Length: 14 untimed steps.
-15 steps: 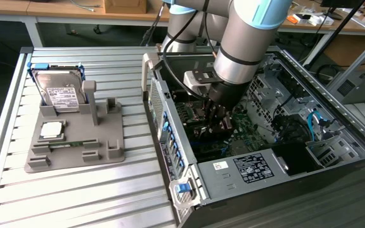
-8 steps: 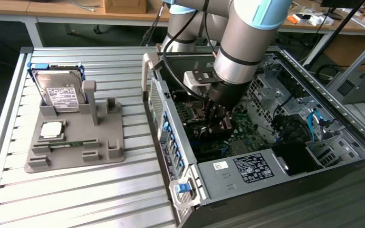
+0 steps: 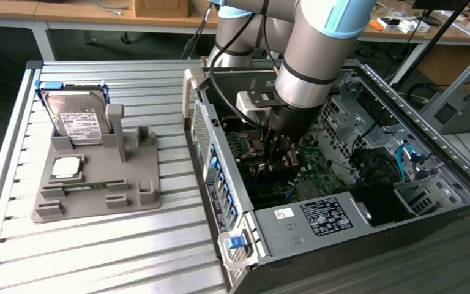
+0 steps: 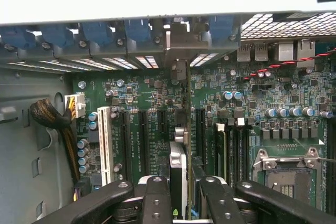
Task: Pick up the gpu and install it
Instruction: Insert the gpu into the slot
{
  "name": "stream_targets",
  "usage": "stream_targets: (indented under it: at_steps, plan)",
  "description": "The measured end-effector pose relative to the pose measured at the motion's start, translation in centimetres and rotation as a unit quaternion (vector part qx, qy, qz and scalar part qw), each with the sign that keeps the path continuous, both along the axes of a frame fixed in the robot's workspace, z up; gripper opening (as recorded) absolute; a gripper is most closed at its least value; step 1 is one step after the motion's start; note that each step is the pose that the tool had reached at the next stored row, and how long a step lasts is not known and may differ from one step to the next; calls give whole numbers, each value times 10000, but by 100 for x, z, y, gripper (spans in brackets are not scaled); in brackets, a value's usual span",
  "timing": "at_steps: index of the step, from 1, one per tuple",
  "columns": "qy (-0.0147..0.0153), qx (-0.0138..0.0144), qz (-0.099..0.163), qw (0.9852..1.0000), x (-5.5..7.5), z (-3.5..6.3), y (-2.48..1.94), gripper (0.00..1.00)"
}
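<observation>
The gpu [image 4: 178, 165] appears edge-on in the wrist view, standing upright over the green motherboard [image 4: 147, 98] between the expansion slots. Its metal end bracket [image 4: 177, 45] reaches the row of rear slot openings of the case. My gripper [image 4: 184, 184] is shut on the card, one black finger [image 4: 157, 198] on each face. I cannot tell whether the card's edge sits in a slot. In the exterior view my gripper [image 3: 283, 150] reaches down into the open computer case [image 3: 218, 177], and the arm hides most of the card.
A grey holder [image 3: 96, 202] on the slatted table at the exterior view's left carries a hard drive [image 3: 80, 122], a CPU chip [image 3: 66, 166] and a memory stick [image 3: 96, 184]. Inside the case are a cable bundle [image 4: 50, 116], a white slot [image 4: 104, 140] and the CPU socket [image 4: 286, 169].
</observation>
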<state>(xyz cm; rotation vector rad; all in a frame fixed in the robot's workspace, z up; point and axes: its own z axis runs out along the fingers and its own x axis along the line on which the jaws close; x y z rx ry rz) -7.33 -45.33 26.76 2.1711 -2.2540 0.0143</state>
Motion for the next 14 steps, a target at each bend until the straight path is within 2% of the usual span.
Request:
stream_targets:
  at_steps: [14]
  plan:
    - [0, 6, 0, 10000, 0, -32, 0, 27]
